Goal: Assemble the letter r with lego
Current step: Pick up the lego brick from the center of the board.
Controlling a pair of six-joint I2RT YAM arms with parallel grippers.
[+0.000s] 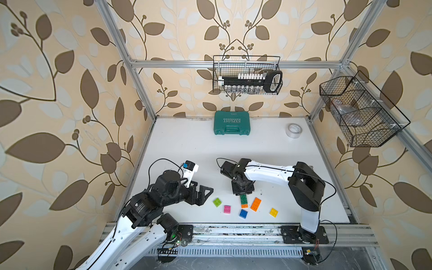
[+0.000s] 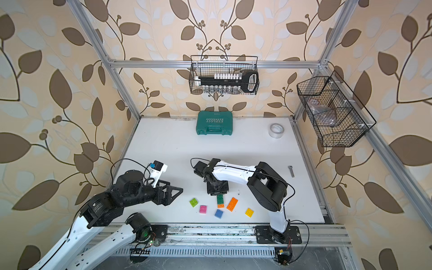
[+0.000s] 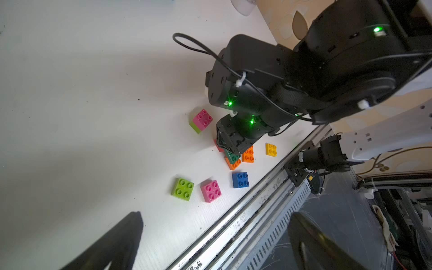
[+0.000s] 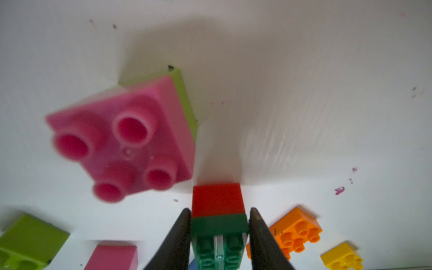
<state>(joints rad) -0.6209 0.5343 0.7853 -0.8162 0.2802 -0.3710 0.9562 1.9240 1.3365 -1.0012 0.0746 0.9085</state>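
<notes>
Right gripper pinches the probably light, stiff, slick dark green long studded plastic brick across its flat sides; left gripper gapes empty.

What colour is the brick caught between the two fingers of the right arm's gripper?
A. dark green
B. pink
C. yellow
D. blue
A: in the right wrist view, the right gripper has one finger against each side of the dark green brick; the other colours lie apart on the table.
</notes>
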